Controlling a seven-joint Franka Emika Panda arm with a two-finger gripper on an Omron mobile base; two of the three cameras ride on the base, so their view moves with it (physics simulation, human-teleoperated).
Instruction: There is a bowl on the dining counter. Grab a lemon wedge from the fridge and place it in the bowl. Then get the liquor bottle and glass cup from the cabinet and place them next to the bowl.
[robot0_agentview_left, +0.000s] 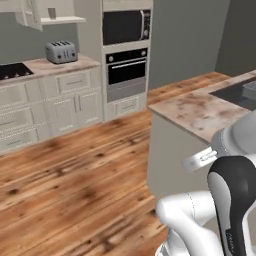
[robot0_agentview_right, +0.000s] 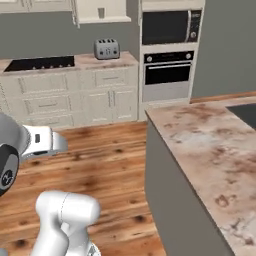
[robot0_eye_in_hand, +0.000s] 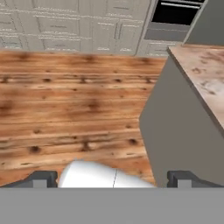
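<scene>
my pincer hangs spread wide and empty over the wood floor.
arm's tucked, i'd say for driving. dining desk stands just beside me, its dark sink at the far end. beyond, toaster, oven, and the glass cup on the open cabinet shelf.

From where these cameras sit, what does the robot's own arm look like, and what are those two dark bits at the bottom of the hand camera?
The arm is smooth, glossy white, built of rounded tube-like segments with dark, near-black joints. One dark joint carries small white lettering, too small to read. No loose cables show. The dark bits are the fingertips of its gripper: small, blocky, dark grey.
</scene>
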